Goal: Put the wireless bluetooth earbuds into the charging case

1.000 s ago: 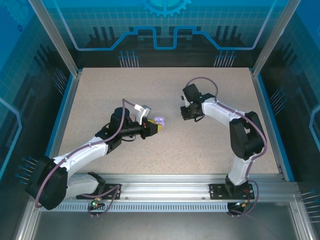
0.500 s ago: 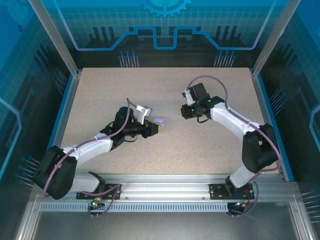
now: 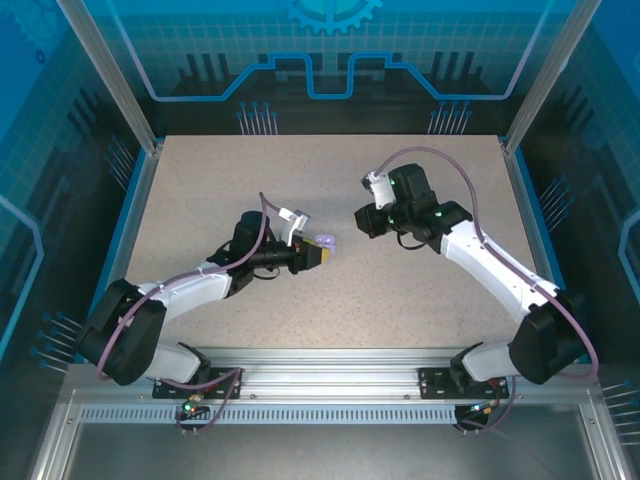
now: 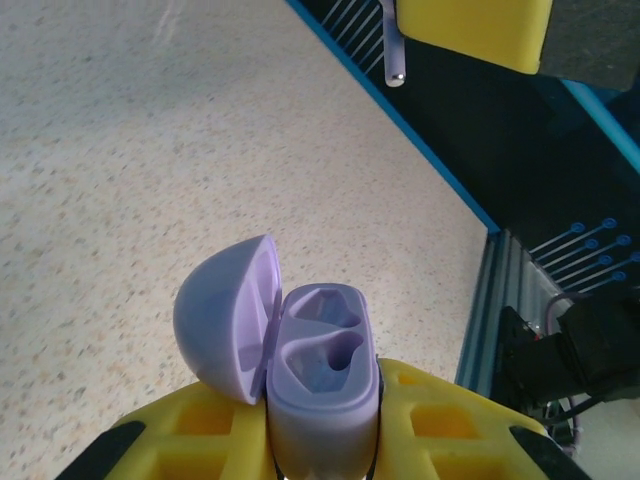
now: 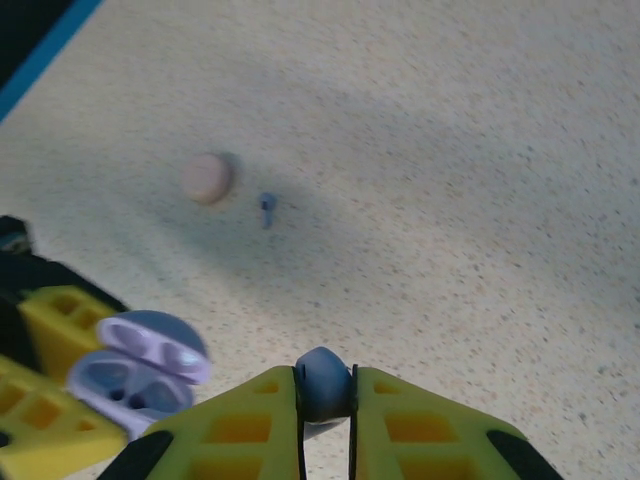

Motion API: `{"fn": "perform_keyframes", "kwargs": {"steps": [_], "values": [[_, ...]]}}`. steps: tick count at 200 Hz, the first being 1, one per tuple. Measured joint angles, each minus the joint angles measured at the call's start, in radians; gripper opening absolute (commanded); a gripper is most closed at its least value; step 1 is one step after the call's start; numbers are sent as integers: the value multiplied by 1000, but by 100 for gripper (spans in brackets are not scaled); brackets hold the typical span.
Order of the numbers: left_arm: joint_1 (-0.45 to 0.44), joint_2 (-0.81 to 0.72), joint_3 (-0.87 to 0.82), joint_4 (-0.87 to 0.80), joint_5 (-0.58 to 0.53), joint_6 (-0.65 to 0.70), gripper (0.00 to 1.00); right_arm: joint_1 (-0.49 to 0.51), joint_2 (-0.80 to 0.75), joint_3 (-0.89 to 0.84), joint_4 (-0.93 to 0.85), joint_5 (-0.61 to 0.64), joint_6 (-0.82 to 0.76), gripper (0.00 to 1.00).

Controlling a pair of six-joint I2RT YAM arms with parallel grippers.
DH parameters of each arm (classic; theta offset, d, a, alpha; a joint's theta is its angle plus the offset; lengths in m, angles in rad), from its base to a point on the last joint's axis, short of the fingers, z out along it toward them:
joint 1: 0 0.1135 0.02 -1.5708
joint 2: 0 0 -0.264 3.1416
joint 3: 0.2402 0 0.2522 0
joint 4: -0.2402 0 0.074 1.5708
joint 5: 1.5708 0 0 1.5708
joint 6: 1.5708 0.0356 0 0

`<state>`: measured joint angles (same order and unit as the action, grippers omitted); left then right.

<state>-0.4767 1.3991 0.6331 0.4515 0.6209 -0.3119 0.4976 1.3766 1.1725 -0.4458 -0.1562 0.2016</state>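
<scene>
My left gripper (image 4: 322, 415) is shut on the lilac charging case (image 4: 322, 370). The case stands upright with its lid swung open to the left, and both wells are empty. In the top view the charging case (image 3: 324, 242) sits at the tip of the left gripper (image 3: 317, 255), mid-table. My right gripper (image 5: 324, 392) is shut on a lilac earbud (image 5: 322, 383), whose stem (image 4: 395, 45) hangs below a yellow finger in the left wrist view. The right gripper (image 3: 362, 222) hovers just right of the case. A second lilac earbud (image 5: 266, 208) lies on the table.
A round pale pink case (image 5: 207, 177) lies on the speckled table beside the loose earbud. A blue rim (image 3: 128, 230) borders the table (image 3: 330, 170), with frame posts at the back corners. Both arms reach in from the near rail.
The right arm has stretched out and carried its gripper with the earbud leftward, closer to the case. The left gripper has nudged the case slightly right.
</scene>
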Motion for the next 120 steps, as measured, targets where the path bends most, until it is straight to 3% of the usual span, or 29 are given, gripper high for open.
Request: {"fn": "perform_keyframes", "kwargs": {"steps": [47, 120], "values": [[0, 24, 18, 109, 95, 30, 13, 58, -56, 0, 6, -45, -16, 16], [0, 25, 34, 184, 154, 61, 14, 124, -87, 1, 5, -58, -43, 16]]}}
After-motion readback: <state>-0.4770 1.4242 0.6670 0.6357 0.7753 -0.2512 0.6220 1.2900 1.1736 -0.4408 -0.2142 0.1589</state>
